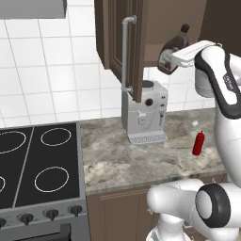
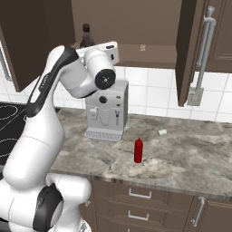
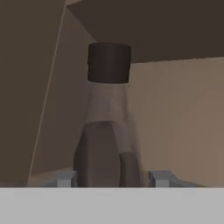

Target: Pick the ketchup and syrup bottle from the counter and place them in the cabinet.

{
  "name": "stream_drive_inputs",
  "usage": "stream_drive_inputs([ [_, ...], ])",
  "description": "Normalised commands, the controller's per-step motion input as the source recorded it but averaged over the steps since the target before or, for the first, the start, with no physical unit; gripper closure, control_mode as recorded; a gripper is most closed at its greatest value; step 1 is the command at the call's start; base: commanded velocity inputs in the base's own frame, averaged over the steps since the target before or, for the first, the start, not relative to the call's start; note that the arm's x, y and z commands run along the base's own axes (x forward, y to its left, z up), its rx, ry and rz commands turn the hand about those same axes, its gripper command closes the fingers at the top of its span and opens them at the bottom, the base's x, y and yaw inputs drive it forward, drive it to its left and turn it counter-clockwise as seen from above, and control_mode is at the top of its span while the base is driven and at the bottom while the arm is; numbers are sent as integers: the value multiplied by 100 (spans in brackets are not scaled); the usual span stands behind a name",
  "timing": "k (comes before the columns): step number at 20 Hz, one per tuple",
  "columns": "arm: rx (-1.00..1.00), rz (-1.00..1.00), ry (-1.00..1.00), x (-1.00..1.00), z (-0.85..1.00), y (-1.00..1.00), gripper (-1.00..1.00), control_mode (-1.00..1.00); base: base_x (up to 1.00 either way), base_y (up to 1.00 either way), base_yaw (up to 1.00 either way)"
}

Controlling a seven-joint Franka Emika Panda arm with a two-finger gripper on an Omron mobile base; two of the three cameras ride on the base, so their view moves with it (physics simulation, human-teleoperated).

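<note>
My gripper is raised to the open dark brown cabinet and shut on the syrup bottle. The bottle is tilted, its base low at the shelf's front edge. In the hand view the brown syrup bottle, dark cap up, stands between the two fingertips of the gripper, with the cabinet's inner walls behind it. In the right base view its neck pokes up behind the white hand, in front of the cabinet. The red ketchup stands upright on the counter, well below the gripper.
A grey coffee machine stands on the counter under the cabinet. The open cabinet door with its silver bar handle hangs left of the bottle. A black stovetop lies to the left. A small white item lies near the wall.
</note>
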Motion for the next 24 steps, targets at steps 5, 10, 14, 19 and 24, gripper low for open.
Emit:
stream_drive_inputs([
  [5, -7, -25, 4, 21, 34, 34, 100, -100, 0, 0, 0],
  [10, -4, -22, 4, 17, 19, 15, 100, -100, 0, 0, 0],
  [14, 0, 0, 2, 10, 0, 0, 100, -100, 0, 0, 0],
  [19, 2, -4, 15, 37, 17, -7, 100, -100, 0, 0, 0],
  [24, 3, -13, 11, 33, 9, -17, 100, -100, 0, 0, 0],
])
